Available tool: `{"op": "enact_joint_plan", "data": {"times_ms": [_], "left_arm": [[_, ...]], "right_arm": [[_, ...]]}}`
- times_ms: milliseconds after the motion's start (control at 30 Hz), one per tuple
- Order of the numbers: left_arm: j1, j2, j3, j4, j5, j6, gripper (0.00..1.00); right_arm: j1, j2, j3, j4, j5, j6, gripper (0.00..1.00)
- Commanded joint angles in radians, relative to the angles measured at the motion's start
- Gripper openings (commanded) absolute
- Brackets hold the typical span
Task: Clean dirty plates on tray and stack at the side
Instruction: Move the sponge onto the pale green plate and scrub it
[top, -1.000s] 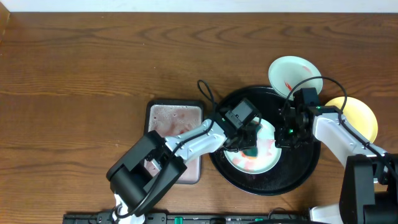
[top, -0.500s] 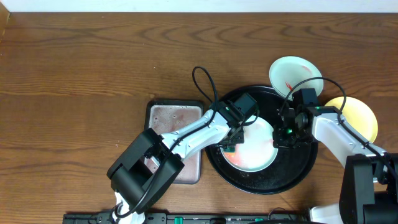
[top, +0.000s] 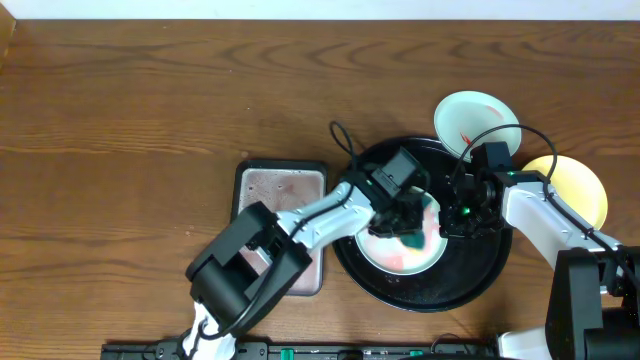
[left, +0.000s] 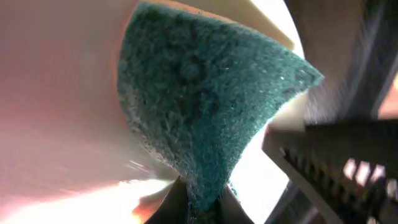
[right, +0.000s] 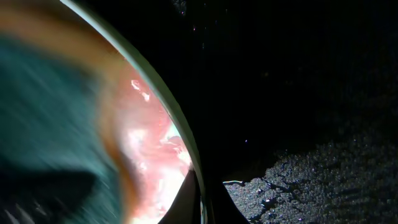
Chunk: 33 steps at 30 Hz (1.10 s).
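Wiping step, centre right: the left gripper (top: 406, 230) grasps the sponge (left: 205, 106) on the plate (top: 385, 257). The right gripper (top: 452, 221) pinches its rim. Next, the sauce (right: 149, 155) likely needs more strokes.

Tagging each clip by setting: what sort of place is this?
Probably a lab bench staged for dishwashing, not a real kitchen: a wooden table, a black tray holding a sauce-smeared plate, and a sponge in the left gripper. No sink or counter shows.
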Motion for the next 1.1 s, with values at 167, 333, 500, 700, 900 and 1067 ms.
{"op": "enact_joint_plan", "data": {"times_ms": [167, 333, 500, 700, 900, 1067], "left_arm": [[-0.011, 0.027, -0.02, -0.128, -0.047, 0.004, 0.07], [0.034, 0.027, -0.02, -0.332, -0.406, 0.038, 0.07], [0.048, 0.027, -0.005, -0.432, -0.649, 0.048, 0.07], [0.048, 0.027, 0.058, -0.512, -0.768, 0.065, 0.07], [0.046, 0.027, 0.075, -0.409, -0.539, 0.064, 0.07], [0.041, 0.03, 0.075, -0.221, -0.168, 0.033, 0.08]], "right_arm": [[0.0, 0.018, -0.014, 0.01, 0.067, 0.011, 0.01], [0.0, 0.018, -0.014, 0.011, 0.068, 0.011, 0.01], [0.0, 0.018, -0.014, 0.01, 0.067, 0.011, 0.01], [0.0, 0.018, -0.014, 0.01, 0.068, 0.011, 0.01], [0.0, 0.018, -0.014, 0.01, 0.067, 0.011, 0.01], [0.0, 0.018, -0.014, 0.01, 0.067, 0.011, 0.01]]}}
